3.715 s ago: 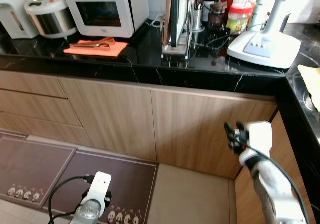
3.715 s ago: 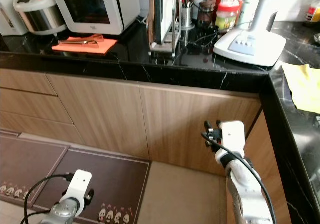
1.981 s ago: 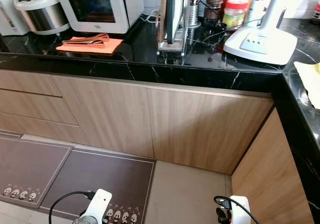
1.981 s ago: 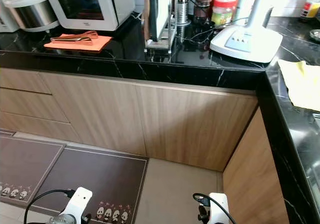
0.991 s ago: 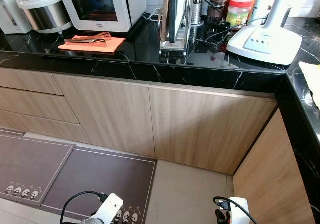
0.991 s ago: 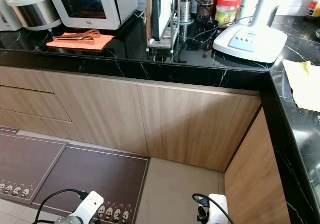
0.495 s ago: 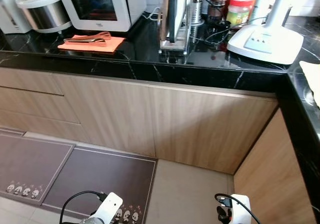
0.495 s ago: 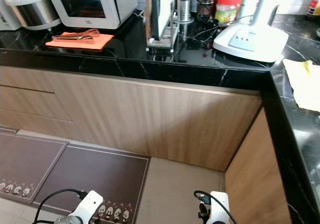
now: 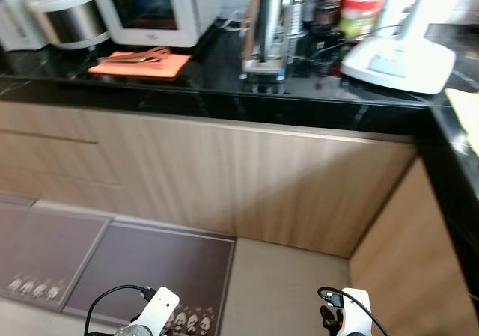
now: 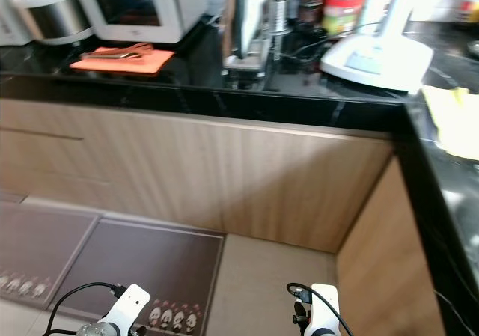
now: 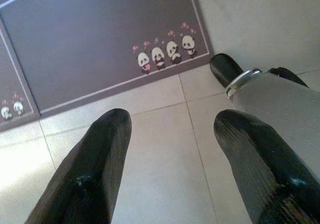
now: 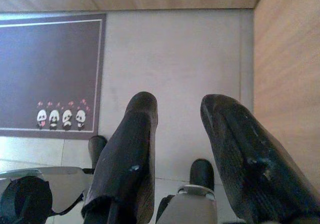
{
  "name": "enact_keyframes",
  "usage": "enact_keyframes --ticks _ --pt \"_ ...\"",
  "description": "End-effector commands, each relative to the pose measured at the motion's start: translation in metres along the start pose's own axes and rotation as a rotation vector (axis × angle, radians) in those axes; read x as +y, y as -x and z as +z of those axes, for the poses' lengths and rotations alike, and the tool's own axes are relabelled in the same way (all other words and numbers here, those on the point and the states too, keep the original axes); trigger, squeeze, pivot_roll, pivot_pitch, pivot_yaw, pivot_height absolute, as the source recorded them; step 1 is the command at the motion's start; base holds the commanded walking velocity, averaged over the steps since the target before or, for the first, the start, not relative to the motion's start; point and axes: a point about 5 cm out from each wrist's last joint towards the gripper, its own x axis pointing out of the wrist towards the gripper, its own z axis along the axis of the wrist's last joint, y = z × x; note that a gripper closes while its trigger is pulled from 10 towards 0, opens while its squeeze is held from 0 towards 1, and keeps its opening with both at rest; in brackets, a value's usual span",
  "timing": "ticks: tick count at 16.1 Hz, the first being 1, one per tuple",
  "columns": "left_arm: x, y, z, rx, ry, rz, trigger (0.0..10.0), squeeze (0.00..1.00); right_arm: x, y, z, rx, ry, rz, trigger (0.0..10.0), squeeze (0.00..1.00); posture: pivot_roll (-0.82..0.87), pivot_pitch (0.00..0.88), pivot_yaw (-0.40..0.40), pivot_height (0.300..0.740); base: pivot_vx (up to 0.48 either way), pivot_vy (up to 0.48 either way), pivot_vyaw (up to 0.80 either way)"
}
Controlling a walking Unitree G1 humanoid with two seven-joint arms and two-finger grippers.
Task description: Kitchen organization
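Note:
Both arms hang low over the floor. In the left wrist view my left gripper [image 11: 172,124] is open above pale tiles, with nothing between its fingers. My right gripper [image 12: 178,104] is open as well, over the beige floor beside a wooden cabinet side. On the black counter [image 9: 224,100] an orange cloth [image 9: 140,62] carries brown tongs, in front of a white microwave [image 9: 146,8]. A rice cooker [image 9: 63,16] stands at the far left. A metal rack [image 9: 266,29] holds upright boards, with jars and bottles [image 9: 359,13] behind it.
A white fan base [image 9: 397,55] sits at the counter's right corner. A yellow cloth [image 10: 453,119] lies on the right-hand counter. Wooden cabinet fronts [image 9: 299,186] run below. Brown panda mats [image 9: 142,265] cover the floor on the left; my feet [image 12: 200,171] show below the right gripper.
The right arm, raised before the cabinet 3.7 s ago, has dropped and now hangs low. The picture has shifted a little and blurred, so the camera is moving.

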Motion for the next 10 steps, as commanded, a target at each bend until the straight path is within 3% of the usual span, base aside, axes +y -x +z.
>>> enact_keyframes --ticks 1,10 --pt "0.0022 0.0002 -0.0007 0.009 0.017 0.005 10.0 0.00 0.0009 0.0000 -0.0011 0.005 -0.009 -0.003 10.0 0.00 -0.13 0.000 0.085 0.740 0.000 0.315 0.00" --pt "0.0030 0.0000 0.0014 0.002 0.022 0.010 10.0 0.00 0.0010 0.0006 -0.0036 0.013 -0.010 0.001 10.0 0.00 -0.13 0.000 0.085 0.740 0.000 0.287 0.00"
